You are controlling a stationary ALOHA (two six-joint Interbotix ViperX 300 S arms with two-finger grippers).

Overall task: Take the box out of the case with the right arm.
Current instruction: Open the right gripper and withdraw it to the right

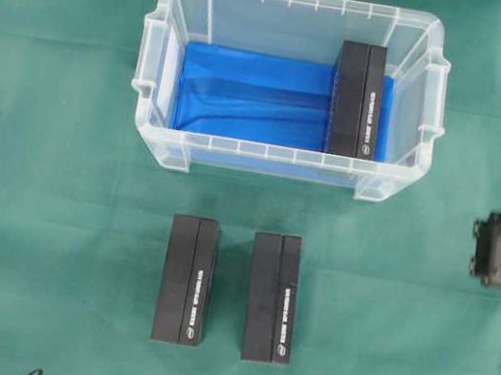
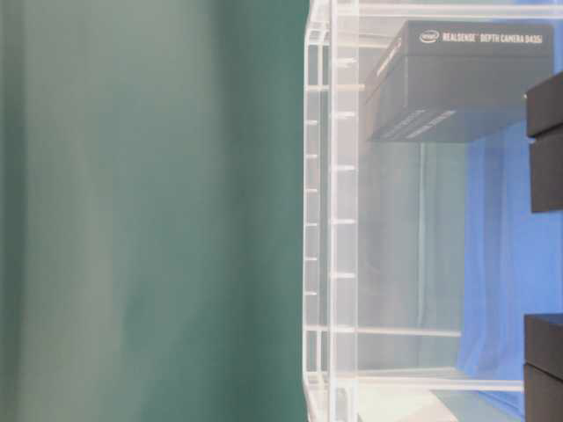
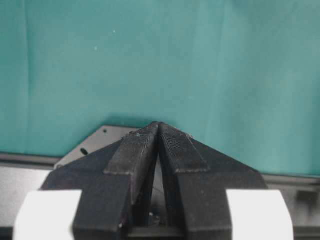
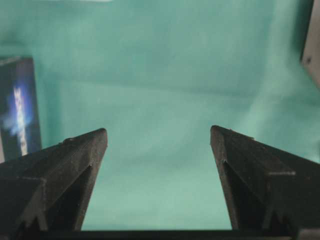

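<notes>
Approach step: right claw (image 4: 157, 137) agape, empty (left claw (image 3: 159, 131) closed, parked). Next: reach into case (image 1: 162, 55), straddle box (image 1: 356, 99).

You are looking at a case (image 1: 155, 144) of clear, glossy plastic, its rim and walls catching soft highlights; in the table-level view its ribbed wall (image 2: 331, 220) reads smooth and see-through. Its floor carries a blue sheet (image 1: 246, 99) with a slight sheen and shallow creases. The box (image 1: 356, 99) at the case's right end looks like matt black cardboard with small white print, as do the two boxes (image 1: 187, 279) in the lower middle of the overhead view. The table cover (image 1: 28, 236) is green cloth, matt and faintly wrinkled. The right gripper (image 4: 157, 137) shows rough, grainy black plastic fingers; the left gripper (image 3: 158, 126) has finely ribbed matt black pads.
</notes>
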